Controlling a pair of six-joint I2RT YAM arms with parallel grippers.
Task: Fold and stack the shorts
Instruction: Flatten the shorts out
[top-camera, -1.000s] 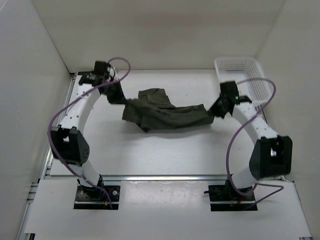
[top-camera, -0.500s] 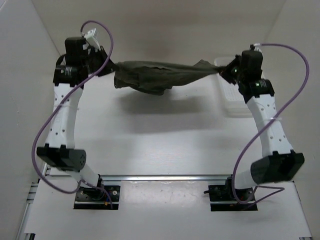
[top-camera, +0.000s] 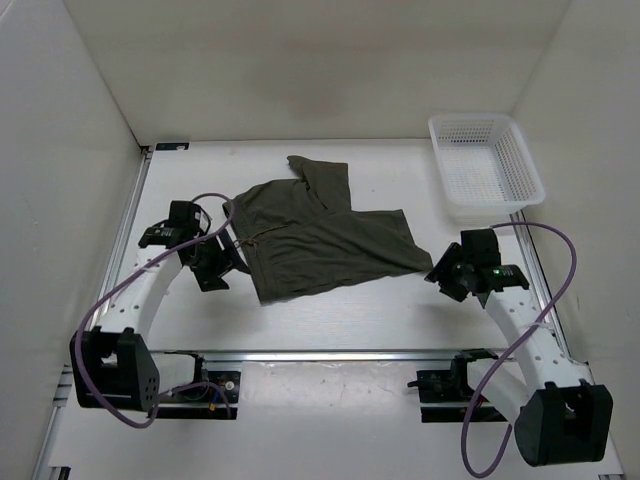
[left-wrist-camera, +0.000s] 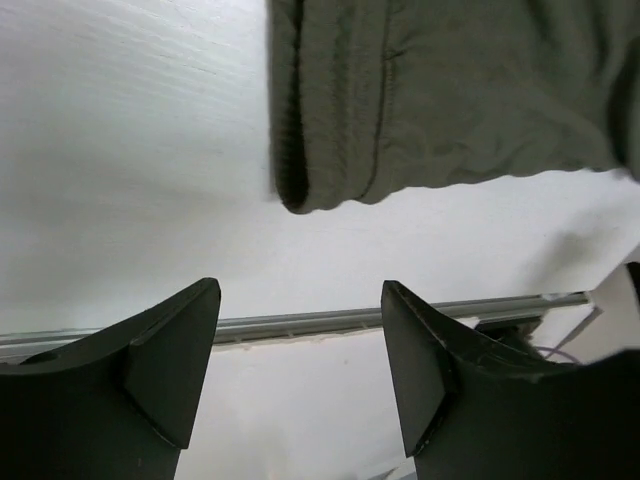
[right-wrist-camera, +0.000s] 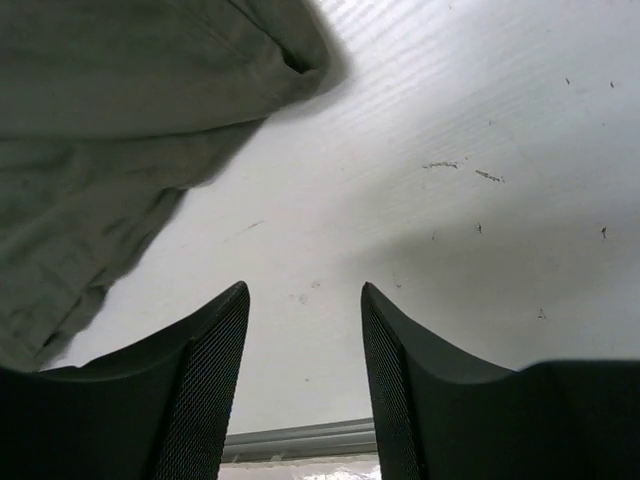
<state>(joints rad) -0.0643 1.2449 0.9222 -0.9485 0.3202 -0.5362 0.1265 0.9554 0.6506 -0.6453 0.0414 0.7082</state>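
Shorts (top-camera: 320, 235) flat on table (top-camera: 350, 310) (slightly rumpled), jaws apart

No writing, label, brand, number or sign is showing clearly enough to read in any view. Nothing legible is appearing on the shorts (top-camera: 320, 240), on the white basket (top-camera: 470, 118) beyond their right end, or on the bench (top-camera: 330, 310) under them.
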